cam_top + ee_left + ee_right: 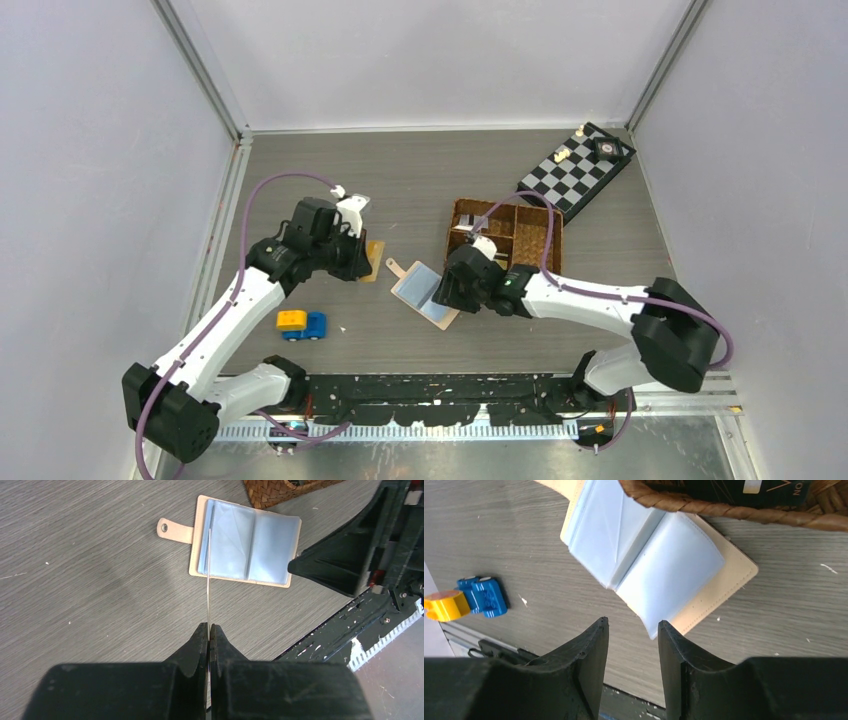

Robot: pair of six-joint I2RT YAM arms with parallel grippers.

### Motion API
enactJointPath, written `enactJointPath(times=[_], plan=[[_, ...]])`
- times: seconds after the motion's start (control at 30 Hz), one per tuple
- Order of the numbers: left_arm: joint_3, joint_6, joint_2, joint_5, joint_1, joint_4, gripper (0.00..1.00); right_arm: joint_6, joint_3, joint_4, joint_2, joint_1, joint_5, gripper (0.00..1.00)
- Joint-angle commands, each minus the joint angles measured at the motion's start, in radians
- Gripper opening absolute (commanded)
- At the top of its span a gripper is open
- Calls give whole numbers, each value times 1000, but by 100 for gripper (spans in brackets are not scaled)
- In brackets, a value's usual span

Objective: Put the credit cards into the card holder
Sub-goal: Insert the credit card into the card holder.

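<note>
The card holder (424,289) lies open on the table, a beige wallet with a snap tab and pale blue pockets (250,542). My left gripper (360,258) is shut on a yellow-tan credit card (375,261), just left of the holder. In the left wrist view the card (208,580) shows edge-on, pointing at the holder's left pocket. My right gripper (631,630) stands open at the holder's near right edge (729,580), with a pocket corner beside one finger and nothing between the jaws. A black credit card (774,487) lies in the basket.
A brown woven divided basket (505,233) stands just behind the holder. A chessboard (577,172) with a few pieces sits at the back right. Yellow and blue toy blocks (302,324) lie at the front left. Grey walls close in three sides.
</note>
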Motion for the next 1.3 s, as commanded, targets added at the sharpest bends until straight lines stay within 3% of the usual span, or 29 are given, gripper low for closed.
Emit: enactJointPath(times=[0.0,0.43,0.9,1.27], plan=[[35,-5,-23,-21,3,-2,0,87,14,114,63,5,67,46],[35,-3,-15,-18,3,-1,0,146,-12,-3,30,24,224,45],[34,-2,-5,-11,3,-1,0,132,-18,98,108,32,167,38],[35,-2,2,0,3,1,0,155,-17,36,105,51,227,39]])
